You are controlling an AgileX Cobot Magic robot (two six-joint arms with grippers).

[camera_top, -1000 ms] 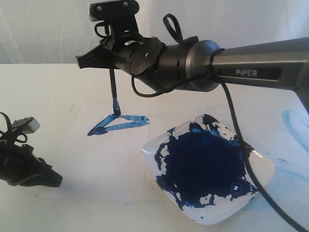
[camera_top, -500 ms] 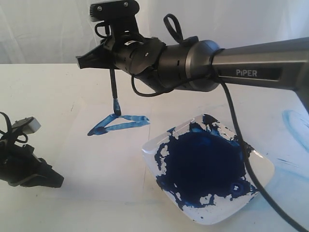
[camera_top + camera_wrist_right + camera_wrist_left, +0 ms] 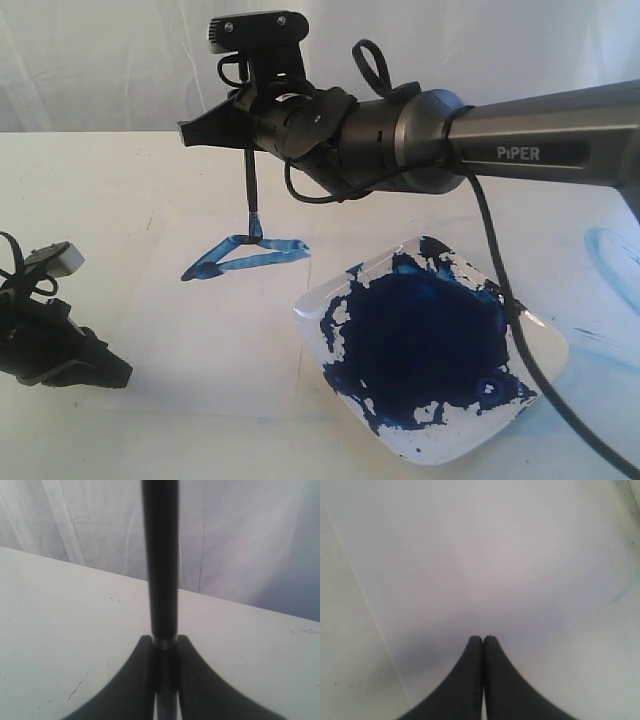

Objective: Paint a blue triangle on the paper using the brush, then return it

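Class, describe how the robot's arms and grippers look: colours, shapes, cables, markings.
The right arm is a dark grey tube lettered PiPER in white, with black cables looping along it. The right gripper and left gripper are black, with curved, tapering fingers. A pale grey box sits on the left one.

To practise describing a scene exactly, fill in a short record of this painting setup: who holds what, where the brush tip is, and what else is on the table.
right gripper: shut on the brush, handle roughly upright
brush tip: down at the upper stroke of the blue triangle
blue triangle: outline on the paper, pointed end towards the left arm
left gripper: shut, empty, low by the paper's edge
plate: white, square, smeared with dark-blue paint, beside the triangle
stage: brush not yet returned
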